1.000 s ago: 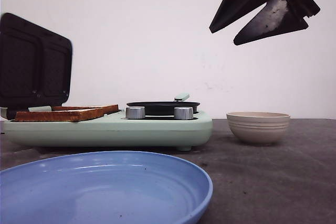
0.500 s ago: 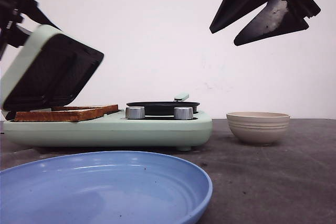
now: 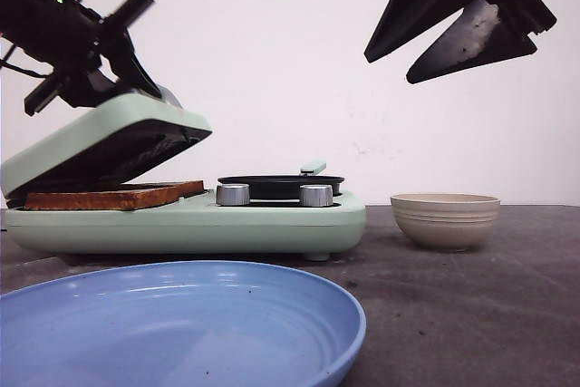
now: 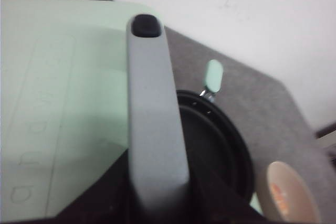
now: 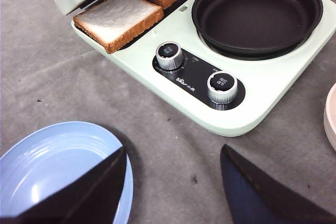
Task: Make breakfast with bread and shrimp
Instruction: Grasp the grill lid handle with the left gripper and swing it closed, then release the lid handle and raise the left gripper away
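Note:
Two slices of bread [image 3: 104, 197] lie side by side on the mint breakfast maker's [image 3: 199, 224] hot plate; the right wrist view shows both [image 5: 118, 19]. The mint lid [image 3: 100, 138] hangs half lowered over them. My left gripper [image 3: 156, 88] holds the lid's grey handle between its fingers. In the left wrist view the handle covers the fingertips. My right gripper [image 3: 388, 65] is open and empty, high at the right. A small orange-red patch, the shrimp [image 4: 279, 199], shows inside the beige bowl [image 4: 294, 187].
A black frying pan [image 3: 281, 183] sits on the maker's right half, behind two silver knobs [image 3: 234, 194]. The beige bowl [image 3: 444, 221] stands to the maker's right. A blue plate [image 3: 181, 324] lies at the front left.
The lid has swung from upright down to half closed over the bread. My left gripper came into view with it and now holds its handle. The right gripper has hardly moved.

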Tool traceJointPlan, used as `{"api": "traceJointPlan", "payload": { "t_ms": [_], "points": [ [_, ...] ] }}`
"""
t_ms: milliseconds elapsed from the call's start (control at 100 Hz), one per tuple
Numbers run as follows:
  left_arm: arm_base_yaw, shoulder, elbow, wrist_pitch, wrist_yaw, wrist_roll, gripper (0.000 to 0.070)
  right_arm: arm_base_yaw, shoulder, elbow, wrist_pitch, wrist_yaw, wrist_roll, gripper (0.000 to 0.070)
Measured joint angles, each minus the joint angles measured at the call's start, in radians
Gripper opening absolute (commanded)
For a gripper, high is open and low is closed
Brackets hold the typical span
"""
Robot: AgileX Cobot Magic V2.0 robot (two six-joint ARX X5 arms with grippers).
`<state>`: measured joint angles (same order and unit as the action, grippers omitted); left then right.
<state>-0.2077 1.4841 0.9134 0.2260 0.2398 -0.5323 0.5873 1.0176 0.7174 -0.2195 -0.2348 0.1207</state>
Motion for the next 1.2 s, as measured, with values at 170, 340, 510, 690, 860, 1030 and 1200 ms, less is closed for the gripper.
{"api": "traceJointPlan", "payload": {
  "t_ms": [170,340,510,690,860,1030,1200],
  "points": [
    [-0.041,0.048,0.003,-0.001,-0.021,0.065,0.0004,0.0,0.0,0.0,0.0,0.0,0.0,0.0338],
    [-0.068,0.102,0.011,0.005,-0.029,0.114,0.0004,0.0,0.0,0.0,-0.008,0.0,0.0,0.0338],
    [-0.072,0.108,0.013,0.005,-0.037,0.124,0.0053,0.0,0.0,0.0,-0.023,0.0,0.0,0.0338],
    [-0.072,0.12,0.012,-0.008,-0.035,0.098,0.0274,0.0,0.0,0.0,-0.024,0.0,0.0,0.0338],
    [-0.063,0.119,0.011,-0.009,-0.037,0.087,0.0314,0.0,0.0,0.0,-0.024,0.0,0.0,0.0338],
    [-0.06,0.091,0.005,-0.031,-0.036,0.1,0.0314,0.0,0.0,0.0,-0.024,0.0,0.0,0.0338],
    [-0.047,0.007,-0.014,-0.087,-0.04,0.135,0.0314,0.0,0.0,0.0,-0.024,0.0,0.0,0.0338]
  ]
}}
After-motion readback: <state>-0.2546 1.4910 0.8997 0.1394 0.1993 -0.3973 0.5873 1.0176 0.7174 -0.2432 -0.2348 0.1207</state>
